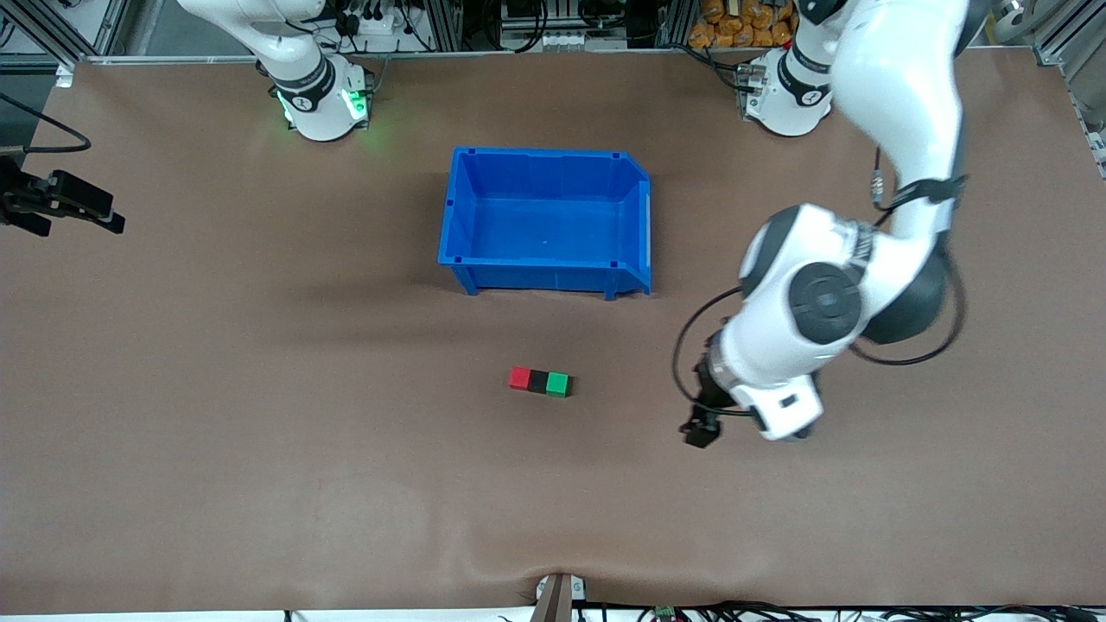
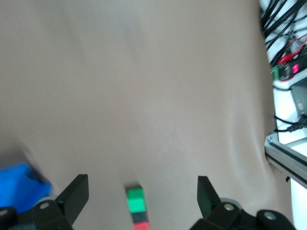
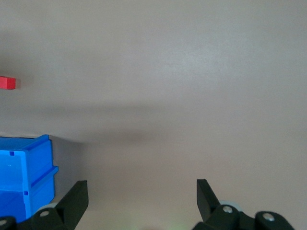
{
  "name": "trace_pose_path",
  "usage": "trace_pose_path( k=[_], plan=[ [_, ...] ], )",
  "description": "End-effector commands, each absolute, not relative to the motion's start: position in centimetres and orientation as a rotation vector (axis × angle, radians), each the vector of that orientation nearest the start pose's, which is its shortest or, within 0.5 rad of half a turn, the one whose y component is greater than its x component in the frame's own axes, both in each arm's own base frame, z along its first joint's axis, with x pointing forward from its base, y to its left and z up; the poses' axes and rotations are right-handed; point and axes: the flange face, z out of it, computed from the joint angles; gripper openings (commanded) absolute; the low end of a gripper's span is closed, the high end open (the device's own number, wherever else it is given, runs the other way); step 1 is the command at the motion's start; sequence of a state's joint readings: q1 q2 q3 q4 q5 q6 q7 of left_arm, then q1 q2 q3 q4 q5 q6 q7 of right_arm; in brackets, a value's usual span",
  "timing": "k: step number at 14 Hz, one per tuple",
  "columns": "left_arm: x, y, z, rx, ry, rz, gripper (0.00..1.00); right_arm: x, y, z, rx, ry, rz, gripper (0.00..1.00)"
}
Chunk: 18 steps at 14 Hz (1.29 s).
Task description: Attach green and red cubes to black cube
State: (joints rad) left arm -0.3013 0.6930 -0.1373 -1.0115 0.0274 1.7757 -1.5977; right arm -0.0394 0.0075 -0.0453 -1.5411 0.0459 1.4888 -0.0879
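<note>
Three cubes are sitting joined in a row on the counter (image 1: 259, 449), nearer the camera than the blue bin (image 1: 544, 220): red cube (image 1: 519, 377), black cube (image 1: 538, 381), green cube (image 1: 558, 384). The left gripper (image 1: 702, 429) is hovering beside them toward the left arm's end, fingers wide and empty; the right gripper (image 1: 82, 207) is waiting at its own end, fingers wide. The attaching looks done; next calls only for clearing away.

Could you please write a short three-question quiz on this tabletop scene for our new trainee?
1. True or false: the small matte black cube sits between the small matte red cube and the small matte green cube, touching both.
2. Which lies nearer the front camera: the row of cubes or the blue plastic bin?
3. Multiple choice: the left pincer is (a) shut on the green cube, (b) open and holding nothing, (c) inside the bin.

Key: 1 true; 2 the row of cubes; 3 b.
</note>
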Motion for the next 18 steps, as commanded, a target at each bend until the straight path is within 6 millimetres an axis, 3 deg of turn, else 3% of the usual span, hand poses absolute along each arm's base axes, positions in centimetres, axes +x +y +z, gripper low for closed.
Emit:
trace_pose_path(
  k=[1, 4, 6, 12, 18],
  plan=[
    [68.3, -20.7, 50.9, -2.746, -1.633, 0.048, 1.00, 55.2, -3.9, 62.6, -3.083, 0.010, 0.088, 1.00],
    [67.2, -14.1, 54.1, -2.863, -1.334, 0.141, 1.00, 55.8, -3.7, 61.6, -3.085, 0.004, 0.110, 1.00],
    [66.9, -9.5, 55.5, -2.933, -1.159, 0.165, 1.00, 55.8, -3.9, 62.8, -3.085, 0.007, 0.074, 1.00],
    [63.9, -2.9, 59.4, -3.025, -0.808, 0.243, 1.00, 55.7, -4.0, 62.8, -3.084, 0.012, 0.083, 1.00],
    [57.2, 2.0, 61.2, -3.091, -0.498, 0.134, 1.00, 55.7, -3.9, 62.8, -3.084, 0.007, 0.081, 1.00]
  ],
)
